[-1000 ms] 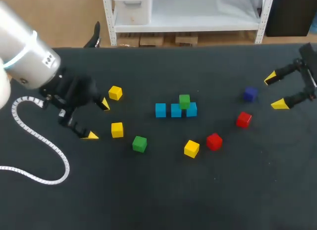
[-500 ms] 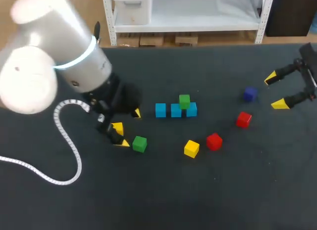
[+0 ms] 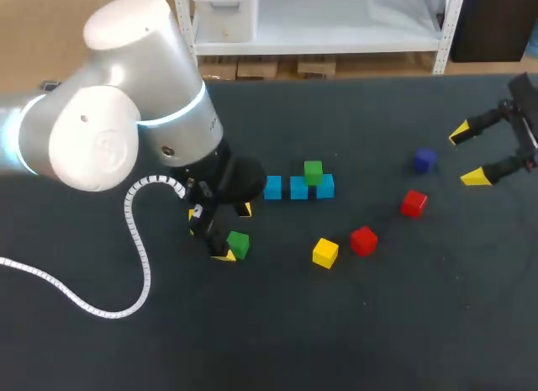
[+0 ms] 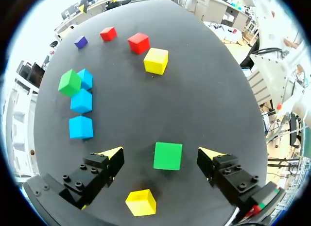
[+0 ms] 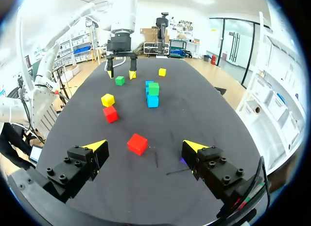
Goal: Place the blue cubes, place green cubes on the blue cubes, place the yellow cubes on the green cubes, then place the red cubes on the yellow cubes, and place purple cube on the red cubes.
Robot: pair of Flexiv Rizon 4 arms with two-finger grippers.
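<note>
My left gripper (image 4: 161, 154) is open, straddling the loose green cube (image 4: 168, 155) without touching it; the cube sits off-centre, nearer one finger. In head view that's left of centre. Risk as I see it: closing shoves or twists it, giving a skewed grip. The yellow cube (image 4: 141, 202) just behind the fingers could get clipped. My right gripper (image 3: 469, 155) is open, upper right, well clear.

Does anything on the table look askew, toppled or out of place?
Nothing stands out. The blue cubes sit in a row with one green cube on top. The loose green cube lies flat on the table, inside the open left gripper.
</note>
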